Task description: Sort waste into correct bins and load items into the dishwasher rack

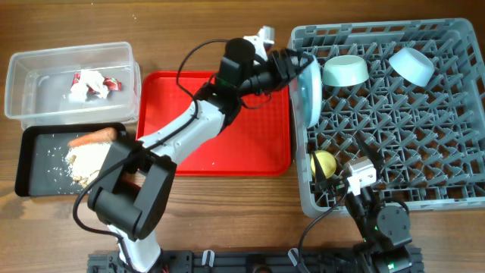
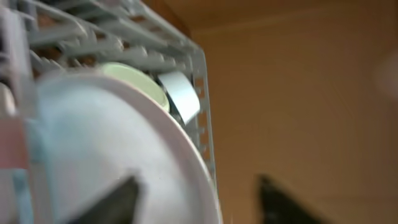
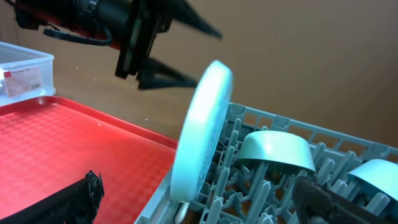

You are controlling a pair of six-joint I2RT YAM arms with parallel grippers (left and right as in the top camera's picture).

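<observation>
The light blue plate (image 1: 307, 91) stands on edge at the left side of the grey dishwasher rack (image 1: 424, 189). My left gripper (image 1: 294, 67) is open, its fingers straddling the plate's top rim (image 2: 196, 199); the right wrist view (image 3: 186, 56) shows them spread apart. A pale green bowl (image 1: 345, 70) and a light blue bowl (image 1: 411, 64) lie upside down on the pegs. A yellow cup (image 1: 323, 163) sits at the rack's front left. My right gripper (image 1: 348, 163) is open and empty above the rack beside the cup (image 3: 196, 199). A small white rounded end (image 3: 180, 211) shows under the plate; I cannot tell if it is the spoon.
The clear tub (image 1: 45, 64) at far left holds the white tissue (image 1: 85, 83) and red wrapper (image 1: 110, 83). The black tray (image 1: 34, 163) in front of it holds the carrot piece (image 1: 95, 137) and beige scraps (image 1: 87, 159). The red serving tray (image 1: 250, 136) lies between them and the rack.
</observation>
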